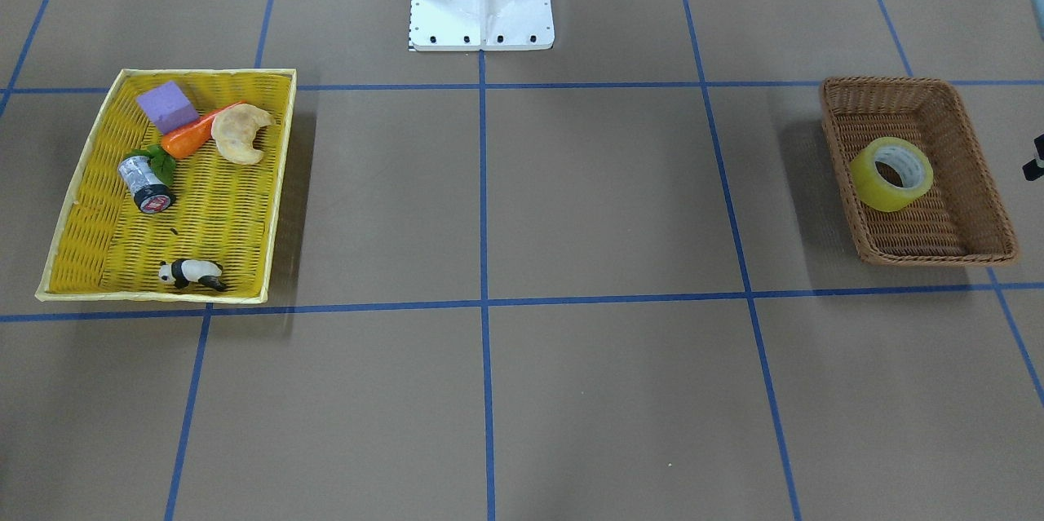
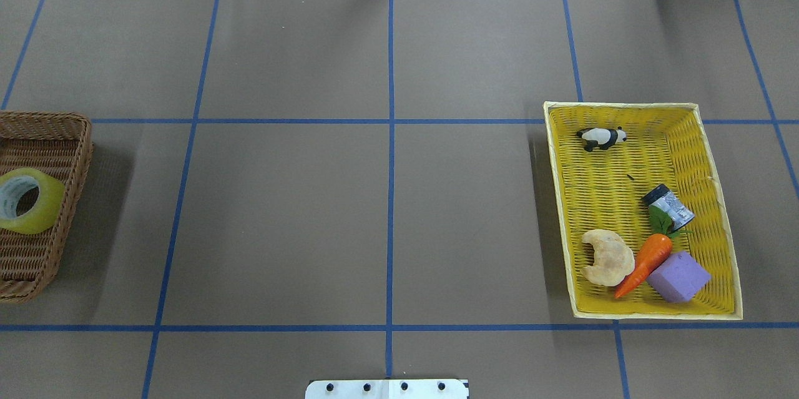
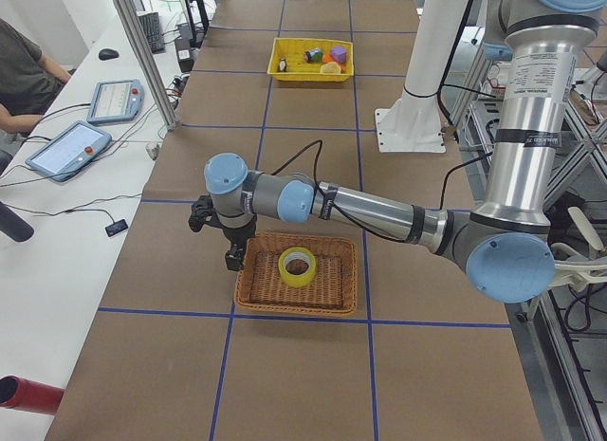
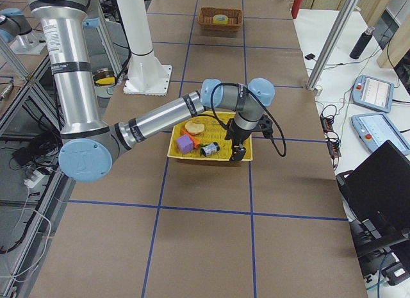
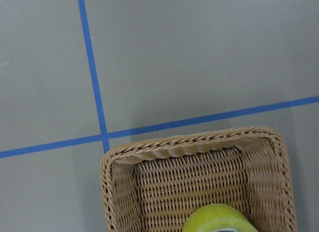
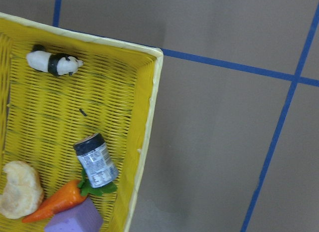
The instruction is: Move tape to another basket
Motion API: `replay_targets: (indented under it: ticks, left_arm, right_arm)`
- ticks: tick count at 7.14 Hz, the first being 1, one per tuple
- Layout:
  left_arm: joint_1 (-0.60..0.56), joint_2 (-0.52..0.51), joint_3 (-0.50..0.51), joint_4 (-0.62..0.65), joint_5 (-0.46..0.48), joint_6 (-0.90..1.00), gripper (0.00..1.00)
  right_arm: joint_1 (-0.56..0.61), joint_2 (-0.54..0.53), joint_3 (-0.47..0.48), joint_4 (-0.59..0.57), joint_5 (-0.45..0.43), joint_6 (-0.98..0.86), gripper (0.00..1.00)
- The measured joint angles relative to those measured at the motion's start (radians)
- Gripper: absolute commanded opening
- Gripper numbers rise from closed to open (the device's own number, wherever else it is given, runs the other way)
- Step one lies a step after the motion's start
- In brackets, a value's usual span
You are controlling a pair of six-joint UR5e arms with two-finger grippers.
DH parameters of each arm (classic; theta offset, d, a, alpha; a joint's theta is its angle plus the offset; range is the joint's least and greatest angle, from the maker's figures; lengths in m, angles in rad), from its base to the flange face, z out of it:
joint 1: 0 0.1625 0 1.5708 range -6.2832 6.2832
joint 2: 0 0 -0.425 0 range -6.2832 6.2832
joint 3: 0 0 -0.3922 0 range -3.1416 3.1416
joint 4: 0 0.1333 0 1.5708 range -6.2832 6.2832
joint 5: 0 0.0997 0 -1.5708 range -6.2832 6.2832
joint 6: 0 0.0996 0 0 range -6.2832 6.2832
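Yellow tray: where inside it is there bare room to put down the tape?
Bare weave lies between the panda and the bread, in the middle of the yellow tray. The end with bread, carrot, purple block and can is crowded.

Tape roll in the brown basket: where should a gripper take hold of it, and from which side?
Come from above. The tape lies flat in the brown basket with its core hole open and facing upward. The best hold is probably one finger down the hole and the other outside, pinching the ring's wall. The basket's sloping sides would likely get in the way of a sideways approach.
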Motion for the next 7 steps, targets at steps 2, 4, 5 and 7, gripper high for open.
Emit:
replay_targets:
  ticks: [2,4,5,7]
  left_arm:
    - [-0.014,-0.010,0.008,0.012,-0.025,0.009,0.98]
    - [-0.018,-0.002,0.004,0.005,-0.028,0.008,0.98]
    - [-0.020,0.001,-0.005,0.003,-0.028,0.005,0.98]
    - [-0.021,0.010,-0.026,0.003,-0.023,0.000,0.98]
  right_arm:
    - [0.013,-0.057,-0.053,0.129,-0.005,-0.003,1.00]
    - [0.020,-0.071,-0.076,0.168,-0.005,-0.001,1.00]
    - [0.021,-0.071,-0.079,0.172,-0.005,0.001,1.00]
    - [0.029,-0.069,-0.081,0.174,-0.006,0.005,1.00]
